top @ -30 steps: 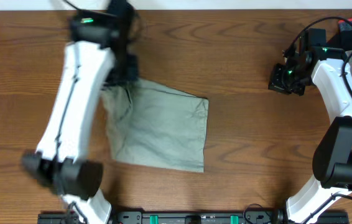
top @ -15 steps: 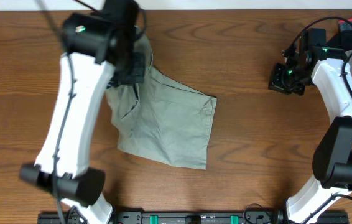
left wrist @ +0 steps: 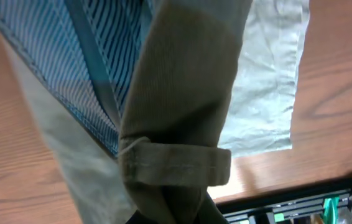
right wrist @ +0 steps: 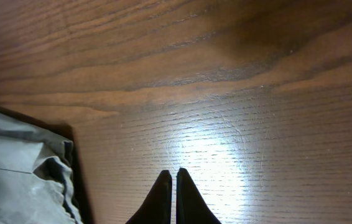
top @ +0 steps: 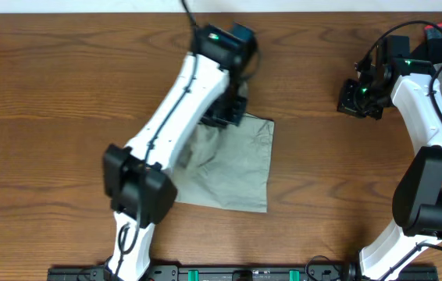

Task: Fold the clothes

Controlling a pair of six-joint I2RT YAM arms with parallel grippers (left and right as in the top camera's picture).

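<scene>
Overhead camera looking straight down, shorts (top: pixel 237 164) near centre, left wrist camera pressing right against those same shorts, right wrist camera facing low onto table (right wrist: pixel 257 93) wood right of the shorts.

The left arm (top: pixel 170 133) stretches diagonally from its near-side base up to the far middle. Its hand (top: pixel 225 111) points down, clamped on the shorts (top: pixel 240 168), with its fingers hidden in the wrist view. The right arm (top: pixel 422 101) stands folded at the right, and the 2 fingertips (right wrist: pixel 162 193) of its hand (top: pixel 359 98) are pressed together.
</scene>
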